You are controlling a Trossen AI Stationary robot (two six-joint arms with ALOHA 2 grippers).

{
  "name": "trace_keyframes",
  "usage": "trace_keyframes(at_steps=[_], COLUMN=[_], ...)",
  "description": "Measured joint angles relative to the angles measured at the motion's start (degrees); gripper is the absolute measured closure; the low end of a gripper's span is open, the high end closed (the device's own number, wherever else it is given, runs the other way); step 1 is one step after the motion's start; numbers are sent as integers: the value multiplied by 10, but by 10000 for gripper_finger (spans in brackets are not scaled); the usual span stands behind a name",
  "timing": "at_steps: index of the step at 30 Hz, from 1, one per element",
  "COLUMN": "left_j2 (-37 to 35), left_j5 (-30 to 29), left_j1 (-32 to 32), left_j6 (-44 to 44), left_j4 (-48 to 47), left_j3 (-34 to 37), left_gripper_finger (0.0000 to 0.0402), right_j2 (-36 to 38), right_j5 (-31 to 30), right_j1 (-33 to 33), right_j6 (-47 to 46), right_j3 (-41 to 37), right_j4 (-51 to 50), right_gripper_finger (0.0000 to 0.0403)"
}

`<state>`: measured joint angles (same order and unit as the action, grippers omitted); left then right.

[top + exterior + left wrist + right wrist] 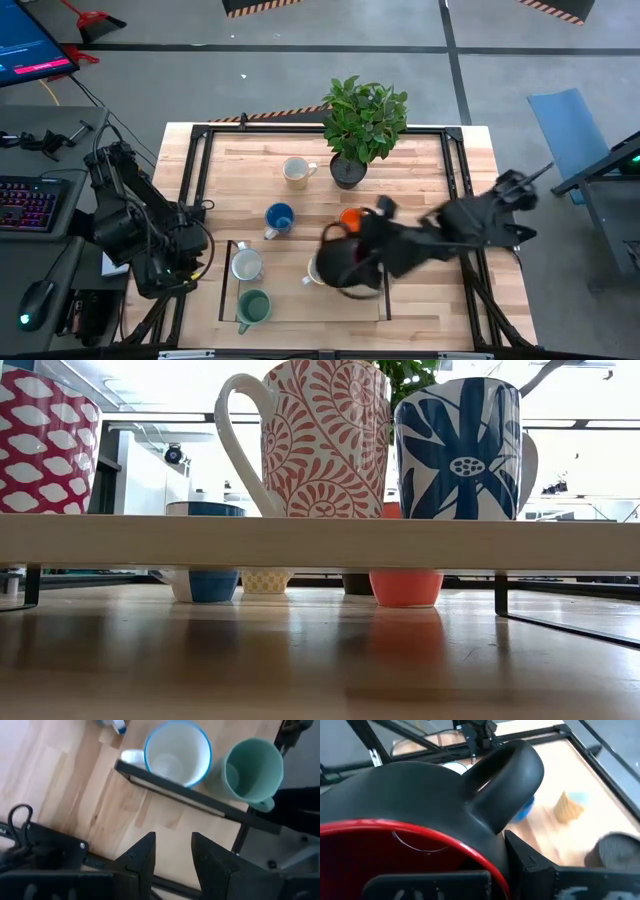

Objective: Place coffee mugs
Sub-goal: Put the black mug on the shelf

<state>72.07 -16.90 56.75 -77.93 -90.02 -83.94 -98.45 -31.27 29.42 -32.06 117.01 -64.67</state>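
Overhead view of the worktop (420,170). The right tool (345,262), lower centre of the frame, is closed on a dark mug with a red interior (350,268); in the right wrist view that mug (415,820) fills the frame, its handle pointing away from the tool. Just left of it stands a white mug (313,271); an orange mug (349,216) sits just above. The left tool (185,262), at lower left, hangs slightly open and empty, near a white mug with a blue rim (246,264) and a teal mug (252,307).
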Motion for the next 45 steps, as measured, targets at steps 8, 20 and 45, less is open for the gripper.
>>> trace_keyframes(at_steps=[8,20,45], left_j2=[0,0,0], left_j5=[-72,-77,-95], left_j1=[0,0,0], left_j6=[0,0,-14], left_j4=[2,3,17], left_j3=[0,0,0], left_gripper_finger=[289,289,289], right_j2=[-142,-239,-300], right_j5=[96,180,206], right_j1=[-99,-167,-166], right_j6=[165,241,271], right_j3=[147,161,160], right_j4=[-8,26,86], right_gripper_finger=[403,403,403])
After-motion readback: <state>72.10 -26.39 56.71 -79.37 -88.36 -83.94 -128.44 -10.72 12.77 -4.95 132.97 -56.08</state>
